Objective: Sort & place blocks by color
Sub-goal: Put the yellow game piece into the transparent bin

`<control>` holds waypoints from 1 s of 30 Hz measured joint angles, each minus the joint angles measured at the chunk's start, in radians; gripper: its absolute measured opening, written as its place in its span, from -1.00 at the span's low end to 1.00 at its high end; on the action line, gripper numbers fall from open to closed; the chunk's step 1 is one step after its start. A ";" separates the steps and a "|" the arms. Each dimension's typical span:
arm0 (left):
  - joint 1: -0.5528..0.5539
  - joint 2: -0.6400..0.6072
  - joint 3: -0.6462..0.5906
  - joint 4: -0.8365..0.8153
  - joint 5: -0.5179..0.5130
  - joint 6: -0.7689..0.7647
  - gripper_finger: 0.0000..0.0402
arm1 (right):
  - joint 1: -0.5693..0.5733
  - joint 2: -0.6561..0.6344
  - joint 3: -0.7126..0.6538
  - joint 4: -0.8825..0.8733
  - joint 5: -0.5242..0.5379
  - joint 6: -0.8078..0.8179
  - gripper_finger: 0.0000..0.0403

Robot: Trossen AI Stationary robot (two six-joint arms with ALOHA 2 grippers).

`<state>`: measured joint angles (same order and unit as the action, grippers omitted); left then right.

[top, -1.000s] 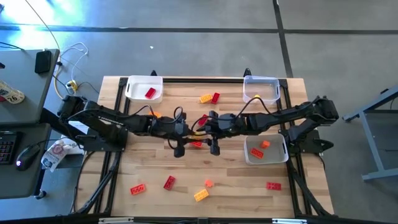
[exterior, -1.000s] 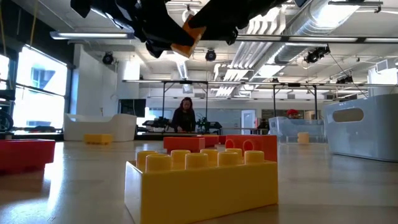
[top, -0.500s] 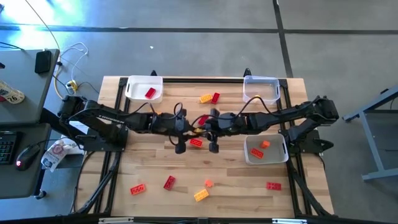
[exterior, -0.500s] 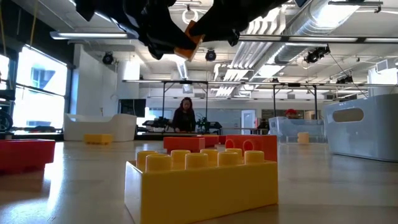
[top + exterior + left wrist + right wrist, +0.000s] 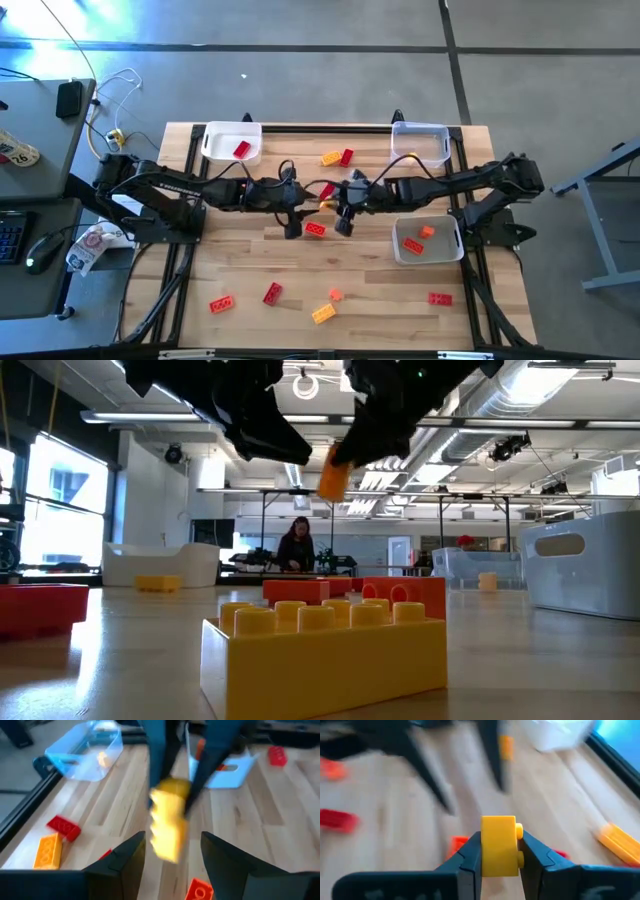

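Note:
A yellow block hangs above the middle of the table in my right gripper, which is shut on it. My left gripper faces it from the table's left with its fingers open; the block hangs just in front of them, touching neither. In the high view the two grippers meet at mid-table, the left and the right. Loose blocks lie on the wood: a red one right below the grippers, a yellow and a red one farther back. My right gripper pinches the yellow block between its two fingers, on two opposite side faces. In the left wrist view the fingers come down onto the block's upper end. The block hangs below them, lifted clear of the table.
A white tray with a red block stands far left, a clear tray far right, a white tray with orange blocks at the right. Red, orange and yellow blocks lie scattered near the front edge.
The yellow block has passed from my left gripper to my right one. My left gripper has let go and now stands apart from it. My right gripper has drawn the block a little toward the table's right, and it has turned from tilted to hanging upright.

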<state>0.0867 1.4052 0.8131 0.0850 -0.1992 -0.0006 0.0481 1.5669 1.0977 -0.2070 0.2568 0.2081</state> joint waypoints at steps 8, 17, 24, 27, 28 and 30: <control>0.023 0.000 0.000 -0.083 0.001 -0.005 -0.12 | -0.071 0.000 0.000 -0.190 0.161 0.114 -0.67; 0.026 0.000 0.000 -0.089 0.004 0.028 -0.11 | -0.188 0.000 0.000 -0.279 0.313 0.198 -0.67; 0.026 0.000 0.000 -0.089 0.005 0.029 -0.11 | -0.306 0.000 0.000 -0.402 0.409 0.247 -0.67; 0.025 0.000 0.000 -0.089 0.005 0.003 -0.11 | -0.348 0.000 0.000 -0.418 0.424 0.237 -0.67; 0.025 0.000 0.000 -0.092 0.005 -0.006 -0.11 | -0.362 -0.001 0.000 -0.424 0.424 0.231 -0.67; 0.023 0.000 0.000 -0.107 0.005 -0.022 -0.11 | -0.391 -0.005 0.000 -0.443 0.426 0.222 -0.67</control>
<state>0.1095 1.4048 0.8131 -0.0216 -0.1940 -0.0228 -0.3426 1.5622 1.0977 -0.6503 0.6825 0.4298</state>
